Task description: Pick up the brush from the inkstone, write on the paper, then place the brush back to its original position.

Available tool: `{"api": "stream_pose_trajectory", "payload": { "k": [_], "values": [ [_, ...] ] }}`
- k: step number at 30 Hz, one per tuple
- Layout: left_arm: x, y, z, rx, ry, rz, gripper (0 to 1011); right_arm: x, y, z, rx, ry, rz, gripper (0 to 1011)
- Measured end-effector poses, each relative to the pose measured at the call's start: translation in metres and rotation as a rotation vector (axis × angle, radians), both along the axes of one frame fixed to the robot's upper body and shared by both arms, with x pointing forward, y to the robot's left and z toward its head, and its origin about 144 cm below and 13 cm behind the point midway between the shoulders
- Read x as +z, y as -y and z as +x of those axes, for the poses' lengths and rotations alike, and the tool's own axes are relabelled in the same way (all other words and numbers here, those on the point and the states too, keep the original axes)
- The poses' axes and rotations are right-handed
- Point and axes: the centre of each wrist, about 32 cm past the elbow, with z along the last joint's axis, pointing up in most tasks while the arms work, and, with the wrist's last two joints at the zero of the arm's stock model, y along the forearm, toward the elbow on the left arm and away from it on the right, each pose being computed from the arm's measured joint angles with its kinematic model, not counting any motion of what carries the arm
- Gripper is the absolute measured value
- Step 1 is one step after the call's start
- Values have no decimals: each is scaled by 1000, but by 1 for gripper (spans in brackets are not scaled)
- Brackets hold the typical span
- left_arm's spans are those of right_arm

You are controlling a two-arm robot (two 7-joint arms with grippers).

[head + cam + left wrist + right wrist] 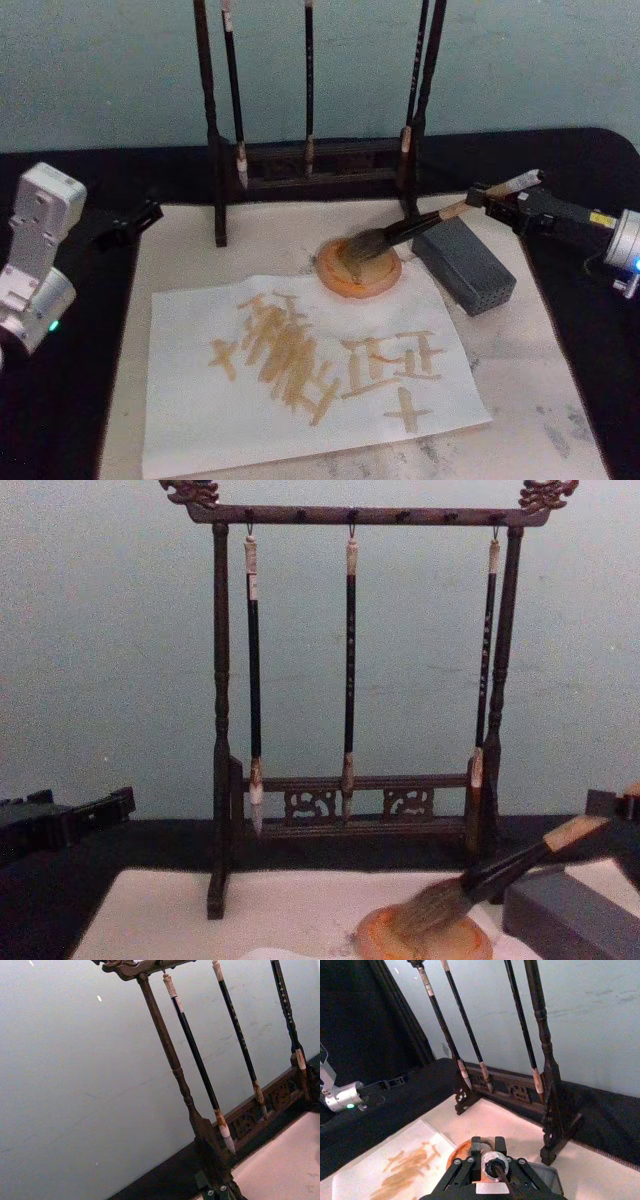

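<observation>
Nearest the head camera lies the sheet of white paper (250,420), flat on a pale mat (540,400) and crossed by loose brown strokes (290,355). Just beyond the paper's far edge sits the round orange-brown inkstone (382,283). The brush (402,233) has its bushy grey-brown bristles resting on the inkstone. Its black ferrule and pale tan handle slope up and away toward the robot's right, passing over the far end of a grey rectangular block (463,265) that lies just right of the inkstone.

The right gripper (497,197) comes in from the right edge above the black table (600,340), and its fingers are clamped on the upper handle. The handle's pale end sticks out past them. The right wrist view looks down the handle to the inkstone below.

Behind the inkstone stands a dark wooden brush rack (310,165) against a pale blue-green wall, with 3 slim dark brushes (234,90) hanging tip down.

The left gripper (130,222) hovers over the table left of the mat, well apart from the brush, aimed toward the rack. It is fully open.
</observation>
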Motion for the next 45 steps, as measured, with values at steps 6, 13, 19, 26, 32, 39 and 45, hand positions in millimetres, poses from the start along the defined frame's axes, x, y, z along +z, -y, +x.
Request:
{"api": "stream_pose_trajectory", "payload": {
  "k": [6,13,19,26,32,39,45],
  "values": [
    [0,0,0,0,0,0,1002,-6,2,0,-5,-14,4,165],
    [0,0,0,0,0,0,1000,-13,2,-2,-13,-29,8,165],
    [0,0,0,0,0,0,1002,-19,1,-6,-23,-41,15,165],
    [0,0,0,0,0,0,1002,-21,0,-8,-34,-44,19,165],
    [0,0,0,0,0,0,1002,-21,0,-9,-45,-44,18,165],
    [0,0,0,0,0,0,1002,-19,1,-10,-51,-45,17,165],
    [0,0,0,0,0,0,1000,-16,1,-9,-49,-49,14,165]
  ]
}}
